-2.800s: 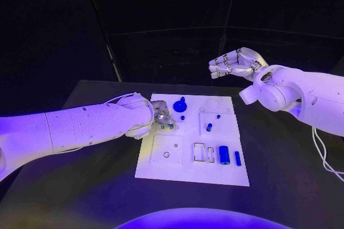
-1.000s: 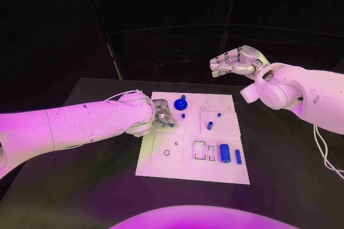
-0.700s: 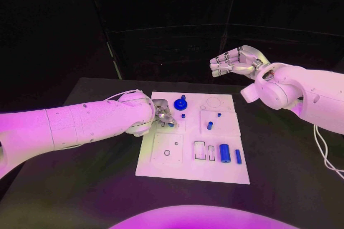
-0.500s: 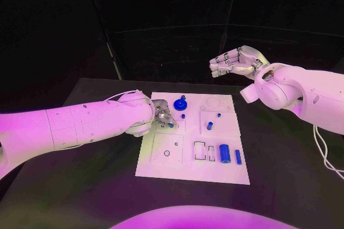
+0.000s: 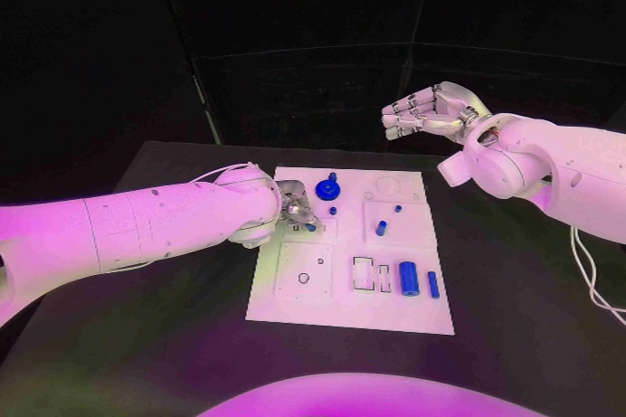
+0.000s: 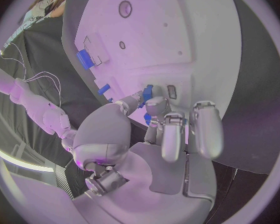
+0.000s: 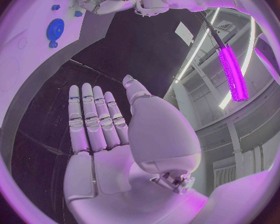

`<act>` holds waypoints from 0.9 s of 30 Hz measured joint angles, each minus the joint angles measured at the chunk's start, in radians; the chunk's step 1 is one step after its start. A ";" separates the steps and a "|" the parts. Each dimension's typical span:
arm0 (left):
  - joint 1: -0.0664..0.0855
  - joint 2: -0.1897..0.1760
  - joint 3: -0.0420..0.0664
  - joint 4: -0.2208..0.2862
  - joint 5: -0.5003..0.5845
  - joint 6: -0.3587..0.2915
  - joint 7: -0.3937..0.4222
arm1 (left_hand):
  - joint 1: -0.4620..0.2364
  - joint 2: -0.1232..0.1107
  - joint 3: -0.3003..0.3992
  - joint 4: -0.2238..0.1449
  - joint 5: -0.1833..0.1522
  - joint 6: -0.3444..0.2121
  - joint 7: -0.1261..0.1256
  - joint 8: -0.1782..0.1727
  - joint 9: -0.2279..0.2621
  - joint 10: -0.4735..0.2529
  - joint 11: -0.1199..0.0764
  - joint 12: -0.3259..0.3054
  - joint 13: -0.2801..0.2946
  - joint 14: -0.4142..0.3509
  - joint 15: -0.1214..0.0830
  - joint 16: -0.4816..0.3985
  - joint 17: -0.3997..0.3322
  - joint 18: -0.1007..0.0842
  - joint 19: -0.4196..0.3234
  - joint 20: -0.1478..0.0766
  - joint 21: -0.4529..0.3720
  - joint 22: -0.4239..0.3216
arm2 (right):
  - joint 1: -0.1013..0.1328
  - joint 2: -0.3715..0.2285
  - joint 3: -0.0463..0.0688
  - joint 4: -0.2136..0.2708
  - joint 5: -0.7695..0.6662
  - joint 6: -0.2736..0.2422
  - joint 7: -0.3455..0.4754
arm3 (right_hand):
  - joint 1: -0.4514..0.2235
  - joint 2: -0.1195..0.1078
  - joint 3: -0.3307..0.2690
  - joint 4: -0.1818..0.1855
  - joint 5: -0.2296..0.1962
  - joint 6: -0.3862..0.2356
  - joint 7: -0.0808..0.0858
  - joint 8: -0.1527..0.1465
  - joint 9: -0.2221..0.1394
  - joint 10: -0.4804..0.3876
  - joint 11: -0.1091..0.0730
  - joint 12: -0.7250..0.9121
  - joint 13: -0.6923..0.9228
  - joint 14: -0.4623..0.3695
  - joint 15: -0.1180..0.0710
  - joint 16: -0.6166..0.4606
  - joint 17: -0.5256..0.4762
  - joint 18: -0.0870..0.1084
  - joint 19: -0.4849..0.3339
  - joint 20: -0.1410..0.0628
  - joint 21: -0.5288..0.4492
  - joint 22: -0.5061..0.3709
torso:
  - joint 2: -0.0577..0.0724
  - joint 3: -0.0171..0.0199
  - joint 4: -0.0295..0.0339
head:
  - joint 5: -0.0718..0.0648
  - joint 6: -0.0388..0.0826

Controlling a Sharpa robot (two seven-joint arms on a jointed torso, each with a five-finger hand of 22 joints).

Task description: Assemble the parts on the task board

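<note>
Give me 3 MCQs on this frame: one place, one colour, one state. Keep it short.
1. Where is the left hand?
A. over the task board's left edge
B. off the table's right side
C. beside the board's near edge

2. What colour is the round gear-like part near the task board's far end?
A. red
B. blue
C. yellow

3. What is the right hand doing?
A. gripping a part
B. pressing on the board
C. raised, holding nothing

Answers:
1 A, the head view shows it at the board's left edge, at a small blue part.
2 B, it is blue in the head view.
3 C, it is raised beyond the board, palm bare in its wrist view.
</note>
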 measured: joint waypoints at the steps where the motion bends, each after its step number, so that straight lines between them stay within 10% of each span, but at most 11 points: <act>1: 0.000 0.000 0.000 0.000 0.000 0.000 0.000 | -0.003 0.000 -0.003 0.003 0.000 0.003 0.002 0.000 0.000 0.000 0.000 0.003 0.000 0.000 0.000 0.000 0.000 0.000 0.000 0.000 0.000 0.000 | 0.000 0.000 0.000 0.000 0.000 0.000 0.000 | 0.000 0.000 0.000 0.000 0.000 0.000 0.000 0.000 0.000 0.000 0.000 0.000 0.000 0.000 0.000 0.000 0.000 0.000 0.000 0.000 0.000 0.000 | 0.000 0.0000 0.0000 | 0.000 0.000; 27: -0.001 0.005 -0.001 -0.006 0.002 0.008 -0.004 | -0.052 -0.007 -0.088 0.058 0.000 0.009 -0.002 0.012 -0.010 0.003 -0.003 0.014 -0.002 0.000 0.000 0.000 0.000 0.000 0.003 -0.003 0.003 0.007 | 0.000 -0.008 0.000 0.006 0.000 0.000 0.000 | 0.000 0.000 -0.003 0.003 0.000 0.000 0.000 0.000 0.000 0.000 0.000 0.000 0.000 0.000 0.000 0.000 0.000 0.000 0.003 0.003 0.000 0.000 | 0.000 -0.0007 0.0003 | 0.000 -0.002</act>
